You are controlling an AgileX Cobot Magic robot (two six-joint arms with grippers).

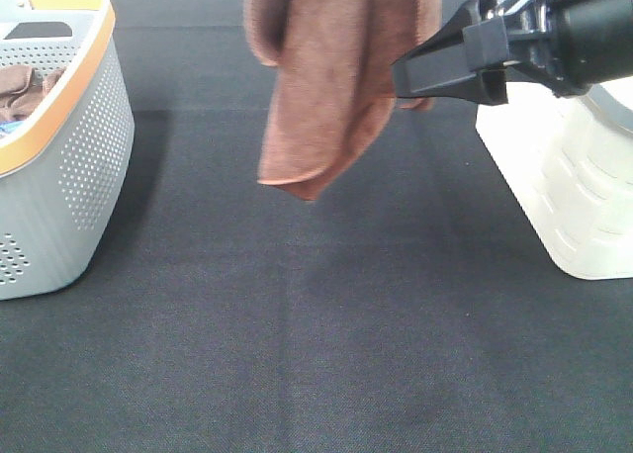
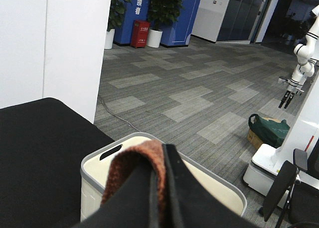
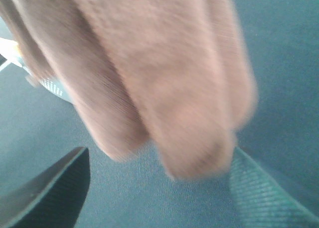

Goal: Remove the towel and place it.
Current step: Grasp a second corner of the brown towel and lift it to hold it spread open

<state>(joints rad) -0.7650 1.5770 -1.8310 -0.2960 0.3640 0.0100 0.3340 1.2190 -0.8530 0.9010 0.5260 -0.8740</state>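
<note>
A brown towel [image 1: 331,72] hangs folded in the air above the back middle of the black table, its top out of the exterior high view. My left gripper [image 2: 162,156] is shut on the towel [image 2: 134,171] in the left wrist view; it is out of the exterior high view. My right gripper [image 1: 401,77] reaches in from the right at the towel's right edge. In the right wrist view its fingers [image 3: 47,195] are wide apart, and the towel [image 3: 159,73] hangs just in front of them.
A grey perforated basket with an orange rim [image 1: 84,146] stands at the left and holds brown cloth [image 1: 25,87]. A white basket [image 1: 584,211] stands at the right; it also shows below the left gripper [image 2: 97,168]. The table is covered in black cloth [image 1: 316,334].
</note>
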